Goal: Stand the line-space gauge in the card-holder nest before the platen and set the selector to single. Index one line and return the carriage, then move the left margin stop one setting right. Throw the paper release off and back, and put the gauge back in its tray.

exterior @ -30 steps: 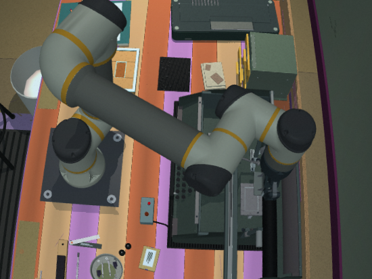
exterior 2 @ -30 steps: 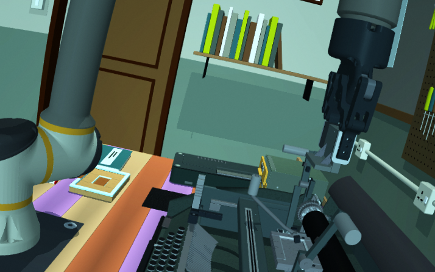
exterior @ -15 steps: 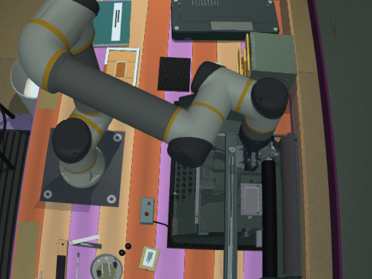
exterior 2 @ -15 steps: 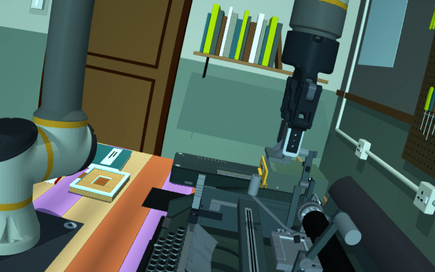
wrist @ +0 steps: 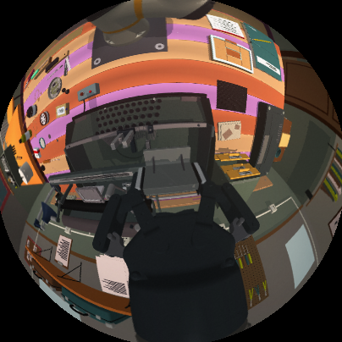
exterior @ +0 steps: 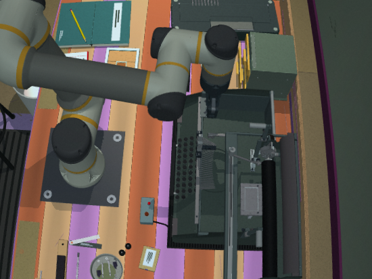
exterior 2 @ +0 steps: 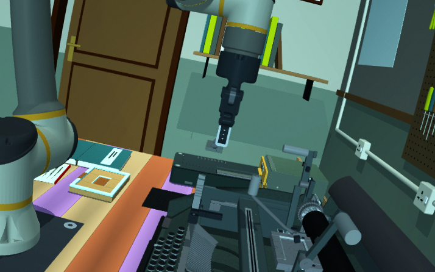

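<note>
The line-space gauge [wrist: 170, 172], a flat grey plate, hangs in the air above the left end of the typewriter, gripped by my closed gripper [exterior 2: 221, 138] [wrist: 169, 177]. In the second side camera the gauge's lower edge [exterior 2: 213, 146] shows just below the fingers. The typewriter [exterior: 233, 176] lies below me with its black platen [exterior: 269, 210], its grey card-holder nest [exterior: 251, 199] and the carriage return lever [exterior 2: 256, 186]. The gauge tray [exterior 2: 100, 182], a wooden block with a white rim, sits on the bench near the arm's base.
A green box [exterior: 272, 64] with yellow cards beside it stands past the typewriter's end. A dark flat case [exterior: 225, 15] lies beyond it, and a teal book [exterior: 93, 22] with a pencil lies near the tray. A small two-button box [exterior: 147, 210] sits by the keyboard side.
</note>
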